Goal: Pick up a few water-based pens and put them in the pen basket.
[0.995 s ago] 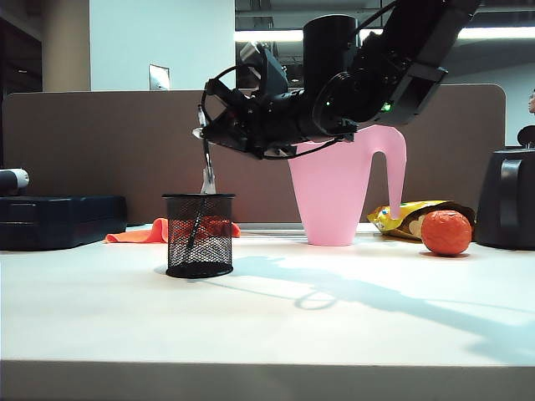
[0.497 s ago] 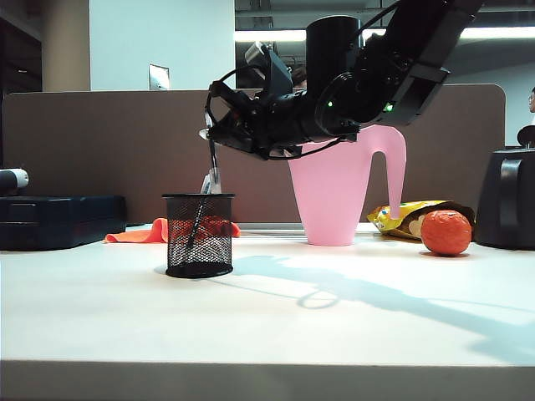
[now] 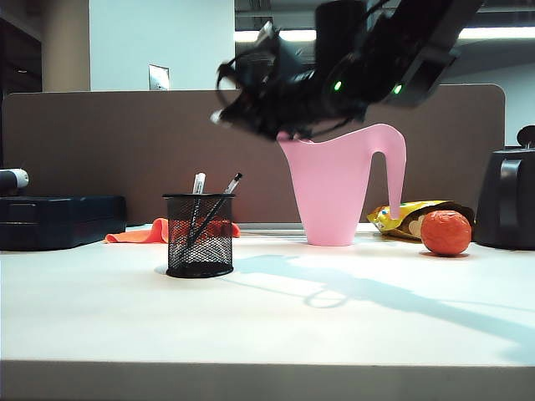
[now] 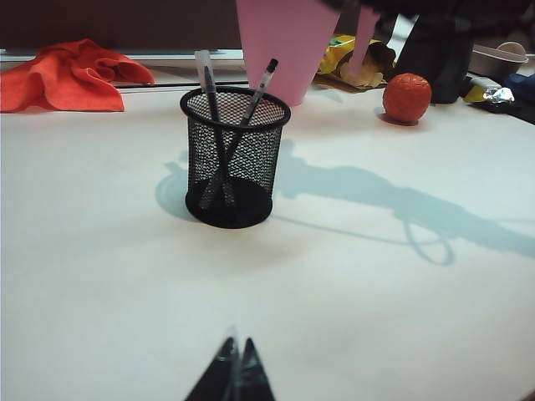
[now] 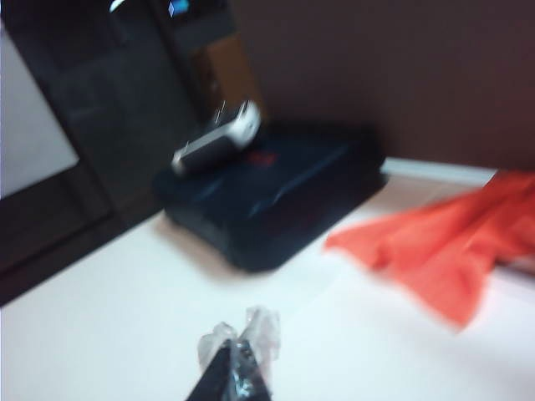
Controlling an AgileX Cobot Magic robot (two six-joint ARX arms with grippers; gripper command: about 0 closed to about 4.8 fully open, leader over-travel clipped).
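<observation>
White table (image 3: pixel 351 334) – brown partition (image 3: pixel 100 150) behind, left gripper (image 4: pixel 235 372) closed, right gripper (image 5: pixel 236 368) closed, empty.

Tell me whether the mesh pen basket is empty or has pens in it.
Not empty: two pens stand crossed inside the upright pen basket, tips above its rim.

R arm is raised at 1 o'clock, right gripper (image 5: pixel 236 368) closed, empty. Left gripper (image 4: pixel 233 372) closed, low at 6 o'clock.
</observation>
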